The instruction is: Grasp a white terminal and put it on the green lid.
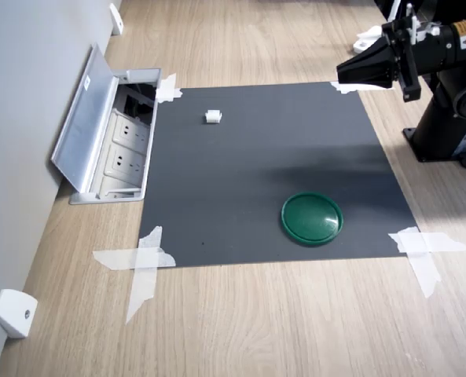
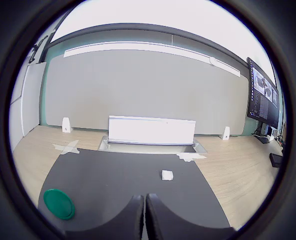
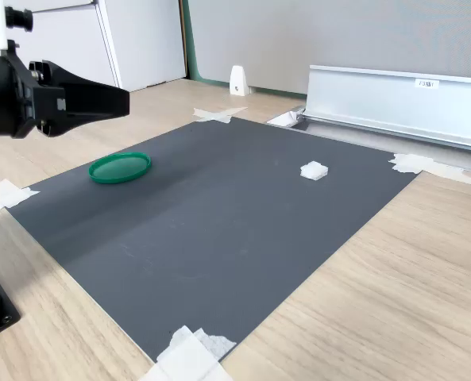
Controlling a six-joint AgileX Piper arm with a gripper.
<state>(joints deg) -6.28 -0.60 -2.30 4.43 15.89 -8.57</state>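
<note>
The white terminal (image 1: 213, 117) (image 2: 167, 175) (image 3: 314, 170) lies alone on the dark grey mat (image 1: 240, 196), towards its far side near the open desk socket box. The green lid (image 1: 312, 218) (image 2: 58, 203) (image 3: 120, 167) rests flat on the mat, well apart from the terminal. My gripper (image 1: 344, 72) (image 2: 144, 210) (image 3: 124, 101) hangs in the air above the mat's edge, its fingers pressed together and holding nothing. It is far from both the terminal and the lid.
An open desk socket box with a raised metal cover (image 1: 91, 126) (image 3: 394, 94) borders the mat. White tape strips (image 1: 142, 259) (image 3: 187, 357) hold the mat's corners. Small white wedge pieces (image 1: 14, 312) (image 3: 238, 81) stand by the wall. The arm's black base (image 1: 453, 126) sits beside the mat.
</note>
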